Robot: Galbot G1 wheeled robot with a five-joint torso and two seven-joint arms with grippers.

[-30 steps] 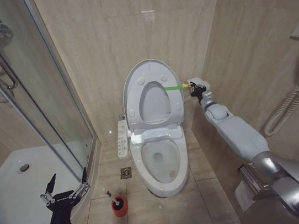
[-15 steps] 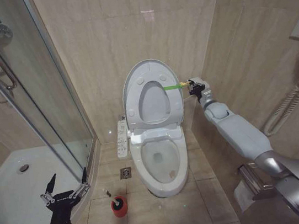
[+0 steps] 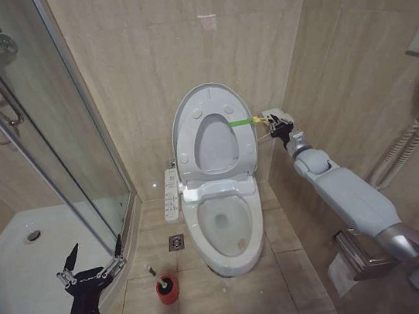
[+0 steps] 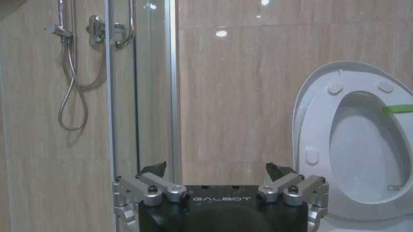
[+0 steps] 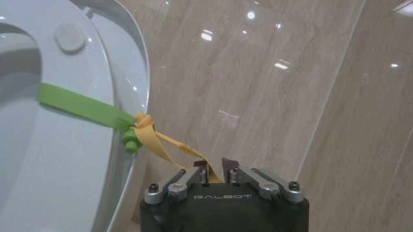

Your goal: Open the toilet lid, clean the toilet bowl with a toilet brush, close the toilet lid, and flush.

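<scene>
A: Status of toilet lid (image 3: 213,129)?

B: Raised, upright against wall. Right gripper (image 3: 278,125) fingers pinch its yellow tab (image 5: 169,143).

A: Remaining steps?

B: Brushing, closing, flushing. Toilet brush (image 3: 165,286) stands on floor beside toilet bowl (image 3: 227,236); left gripper (image 3: 92,272) fingers spread, empty.

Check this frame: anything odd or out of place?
Only the green-and-yellow strap tied to the raised toilet lid; the right claw pinches its yellow end. Brush sits in its red holder on the floor. No spills.

toilet lid (image 3: 214,137) upright | toilet bowl (image 3: 227,221) open | toilet brush (image 3: 165,286) apparently in holder
</scene>
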